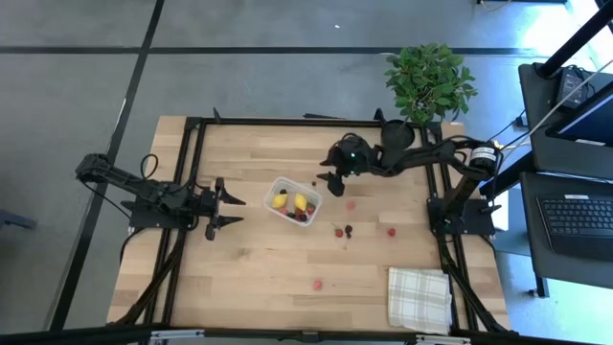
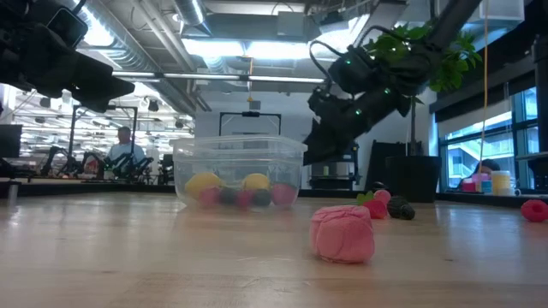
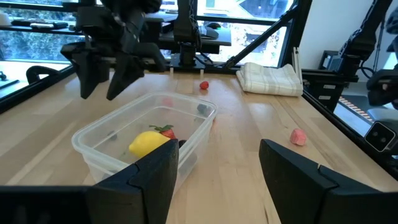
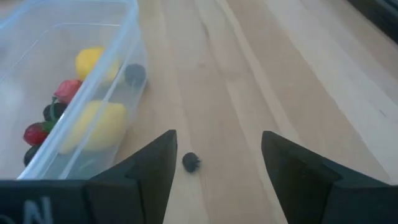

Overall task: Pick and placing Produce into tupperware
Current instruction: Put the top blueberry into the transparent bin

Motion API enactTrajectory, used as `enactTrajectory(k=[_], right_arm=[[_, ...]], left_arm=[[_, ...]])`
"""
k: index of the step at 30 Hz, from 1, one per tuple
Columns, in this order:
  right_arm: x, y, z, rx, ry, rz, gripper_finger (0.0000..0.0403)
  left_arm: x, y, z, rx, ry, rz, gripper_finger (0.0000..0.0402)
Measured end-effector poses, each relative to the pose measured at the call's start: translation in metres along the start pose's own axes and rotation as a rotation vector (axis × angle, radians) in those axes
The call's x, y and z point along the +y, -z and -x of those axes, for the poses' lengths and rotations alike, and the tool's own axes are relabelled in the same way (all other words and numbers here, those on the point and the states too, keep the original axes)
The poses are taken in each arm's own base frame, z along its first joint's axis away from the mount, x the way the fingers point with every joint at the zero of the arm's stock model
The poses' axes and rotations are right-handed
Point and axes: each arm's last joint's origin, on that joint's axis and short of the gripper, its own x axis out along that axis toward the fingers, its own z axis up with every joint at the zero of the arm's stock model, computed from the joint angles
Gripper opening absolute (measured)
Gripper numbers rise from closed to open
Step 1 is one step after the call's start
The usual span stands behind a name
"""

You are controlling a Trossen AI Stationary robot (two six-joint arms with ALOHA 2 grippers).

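I hold the right tool, fingers spread, just beside the tub and above a dark berry on the surface; lemons already inside. The left tool waits, spread, empty.

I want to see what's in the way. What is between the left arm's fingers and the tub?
Nothing. In the high view only bare wood lies between the left gripper and the tub.

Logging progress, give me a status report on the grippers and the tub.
Left gripper open, waiting left of tub. Right gripper open, empty, above dark berry beside tub. Lemons in tub; berries loose on table. Nothing blocking.
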Motion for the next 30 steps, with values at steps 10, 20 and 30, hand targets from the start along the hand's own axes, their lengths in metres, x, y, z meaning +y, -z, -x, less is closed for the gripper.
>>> enactTrajectory(k=[10, 20, 30], right_arm=[[0.014, 0.029, 0.003, -0.025, 0.005, 0.063, 0.0236], [0.023, 0.038, 0.006, -0.102, 0.012, 0.137, 0.0236], [0.03, 0.039, 0.007, -0.127, 0.017, 0.152, 0.0236]], left_arm=[[0.0, 0.0, 0.0, 0.0, 0.0, 0.0, 0.0218], [0.0, 0.0, 0.0, 0.0, 0.0, 0.0, 0.0218], [0.0, 0.0, 0.0, 0.0, 0.0, 0.0, 0.0218]])
